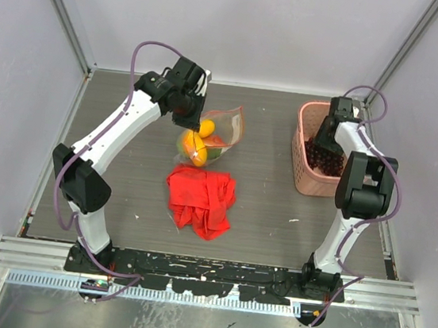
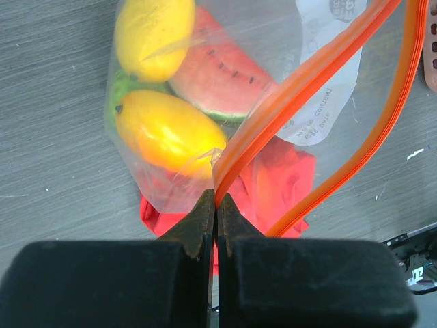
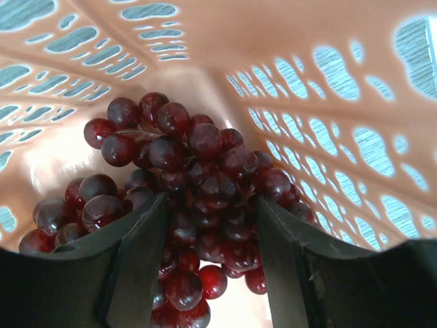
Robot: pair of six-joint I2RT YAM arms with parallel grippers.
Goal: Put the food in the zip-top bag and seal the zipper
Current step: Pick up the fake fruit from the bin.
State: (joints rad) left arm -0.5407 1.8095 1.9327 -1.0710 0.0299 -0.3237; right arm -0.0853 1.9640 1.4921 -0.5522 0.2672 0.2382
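Zip-top bag (image 1: 221,132) sits mid-table in the top view, just beyond a crumpled red cloth (image 1: 201,200), and it's already got fruit in it. The left gripper (image 1: 192,119) is right at the bag's left edge. Over on the right there's a pink basket (image 1: 299,156), well apart from the bag, with the right gripper (image 1: 325,149) dipped down inside it.

The left wrist cam shows way more. That gripper's jaws are pinched tight on one end of the orange zipper (image 2: 300,82), no gap between the tips. The two zipper strips spread apart from there, so the mouth is wide open. Through the plastic you can see a mango (image 2: 167,130), another yellow fruit (image 2: 153,34), a watermelon slice (image 2: 222,75) and a bit of a green fruit (image 2: 121,87) tucked behind them.

On the right wrist cam the jaws are spread wide, one on each side of the dark grape bunch (image 3: 198,171) lying on the basket floor. The grapes are between the fingers (image 3: 140,266), but I can't tell if they're squeezing yet.
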